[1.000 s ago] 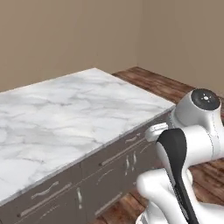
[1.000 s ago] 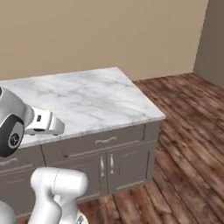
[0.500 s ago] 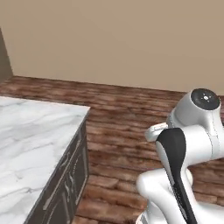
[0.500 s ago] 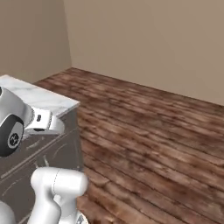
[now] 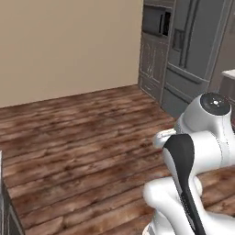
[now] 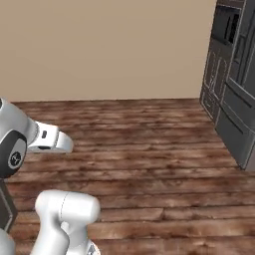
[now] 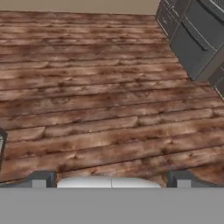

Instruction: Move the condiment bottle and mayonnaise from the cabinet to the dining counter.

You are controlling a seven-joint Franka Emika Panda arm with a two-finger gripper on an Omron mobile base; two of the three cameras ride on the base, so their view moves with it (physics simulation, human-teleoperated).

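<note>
- My end effector (image 7: pixel 111 178) stood wide apart, holding nothing, above bare wood floor (image 7: pixel 87 100).
- I couldn't place bottle, mayonnaise or cabinet; grey units (image 7: pixel 192 41) lay at two o'clock.

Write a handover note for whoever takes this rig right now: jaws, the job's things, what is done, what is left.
Gripper: jaws wide open, holding nothing, pointed down at the brown wood plank floor.
Job's things: no bottle, jar or wall cabinet can be seen from here. A sliver of the white marble dining counter's dark base shows at the lower left of the left base view.
Surroundings: plain tan wall ahead, tall dark grey fridge and cabinet units to the right.
Done: nothing visibly delivered.
Left: reach the cabinet, fetch both items, carry them to the counter.
</note>
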